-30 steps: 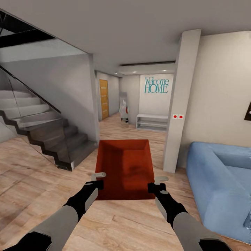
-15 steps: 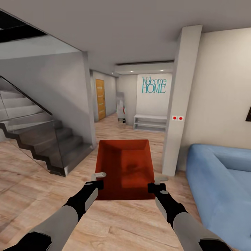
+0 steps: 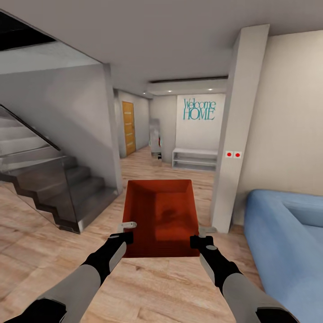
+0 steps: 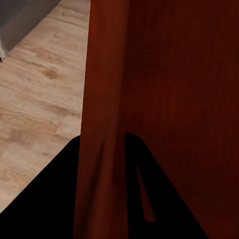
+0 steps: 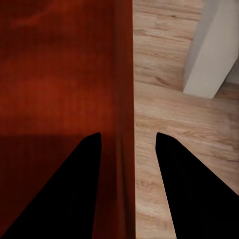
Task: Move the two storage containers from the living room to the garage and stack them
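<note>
One red-orange storage container is held in the air in front of me, above the light wood plank floor of the living room. My left gripper is shut on its left wall near the front corner. My right gripper is open around its right wall. In the left wrist view the container wall runs between the dark fingers. In the right wrist view the wall also passes between the fingers. The bin is empty inside.
A dark staircase with a glass rail stands at the left. A white pillar rises right of the container, with a blue sofa beyond it. Ahead, a hallway leads to a wooden door and a white shelf.
The whole view has shifted: the stairs slid left and the pillar and sofa moved right and closer. The container and both grippers hold the same place in the picture.
</note>
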You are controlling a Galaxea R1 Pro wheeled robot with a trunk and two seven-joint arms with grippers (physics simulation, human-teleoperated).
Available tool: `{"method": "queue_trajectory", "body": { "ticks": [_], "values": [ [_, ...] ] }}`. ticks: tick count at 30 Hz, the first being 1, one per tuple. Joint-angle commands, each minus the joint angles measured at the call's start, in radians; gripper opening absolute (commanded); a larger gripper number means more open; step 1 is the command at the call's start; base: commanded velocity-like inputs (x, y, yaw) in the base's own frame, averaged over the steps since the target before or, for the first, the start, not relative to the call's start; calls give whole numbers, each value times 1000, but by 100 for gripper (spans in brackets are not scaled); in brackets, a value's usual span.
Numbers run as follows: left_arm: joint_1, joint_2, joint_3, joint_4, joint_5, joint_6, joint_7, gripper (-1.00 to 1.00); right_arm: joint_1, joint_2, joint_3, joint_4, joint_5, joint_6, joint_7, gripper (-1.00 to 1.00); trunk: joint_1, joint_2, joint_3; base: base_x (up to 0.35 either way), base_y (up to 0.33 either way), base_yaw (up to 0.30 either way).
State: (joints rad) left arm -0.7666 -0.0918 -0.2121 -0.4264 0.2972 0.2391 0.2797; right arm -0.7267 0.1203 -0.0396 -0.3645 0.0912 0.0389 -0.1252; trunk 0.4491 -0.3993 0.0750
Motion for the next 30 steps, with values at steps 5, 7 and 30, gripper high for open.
{"method": "queue_trajectory", "body": {
  "ticks": [5,7,30],
  "values": [
    [0,1,5,-3,-17,8,15,-100,0,1,-29,-2,15,6,-4,-100,1,-1,0,323,0,0],
    [0,1,5,-3,-17,8,15,-100,0,1,-29,-2,15,7,-4,-100,1,-1,0,323,0,0],
    [0,2,5,-3,-17,8,15,-100,0,1,-29,-2,15,-2,-4,-100,1,-1,0,323,0,0]
  ]
}}
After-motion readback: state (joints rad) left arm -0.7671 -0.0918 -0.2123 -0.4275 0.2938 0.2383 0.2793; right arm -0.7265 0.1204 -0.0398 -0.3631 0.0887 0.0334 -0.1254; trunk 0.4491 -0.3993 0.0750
